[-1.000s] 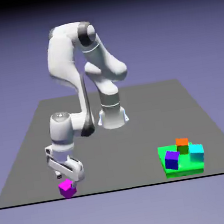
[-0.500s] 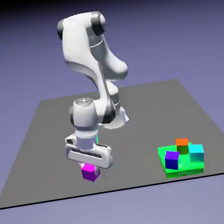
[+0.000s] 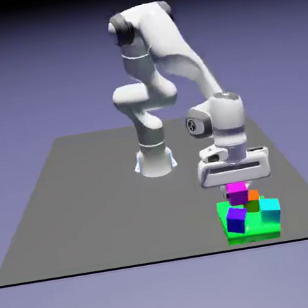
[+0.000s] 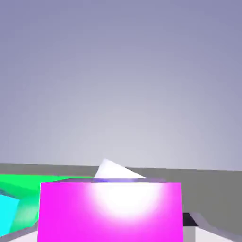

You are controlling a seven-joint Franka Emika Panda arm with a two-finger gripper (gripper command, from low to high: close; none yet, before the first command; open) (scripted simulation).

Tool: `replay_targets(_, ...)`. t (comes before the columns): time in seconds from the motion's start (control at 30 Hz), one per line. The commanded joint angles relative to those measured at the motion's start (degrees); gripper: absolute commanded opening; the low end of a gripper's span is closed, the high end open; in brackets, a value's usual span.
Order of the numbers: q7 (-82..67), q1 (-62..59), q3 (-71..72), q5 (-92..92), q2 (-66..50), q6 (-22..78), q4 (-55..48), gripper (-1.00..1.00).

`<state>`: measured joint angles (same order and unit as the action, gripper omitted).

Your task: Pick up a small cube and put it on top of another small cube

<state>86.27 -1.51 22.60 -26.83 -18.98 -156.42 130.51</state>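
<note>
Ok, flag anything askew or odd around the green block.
Nothing looks spilled or damaged. Only the small purple-blue cube on the flat bright-green block looks slightly askew, turned a little against the block's edges; that may be harmless.

A bright green slab point(image 3: 254, 229) lies on the dark grey table point(image 3: 88, 209) near one edge.

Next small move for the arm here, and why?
Probably a small shift to line the magenta cube up over one chosen cube before lowering: the gripper holds it above the green block, which carries blue, orange and cyan cubes.
</note>
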Motion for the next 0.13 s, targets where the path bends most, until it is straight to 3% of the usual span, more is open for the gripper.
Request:
replay_targets(0.0,0.01,0.01,-0.01,-0.01,0.0,0.04,0.0,1.0)
replay_targets(0.1,-3.22,-2.16,2.89,4.41,4.15,2.96,0.7,1.0)
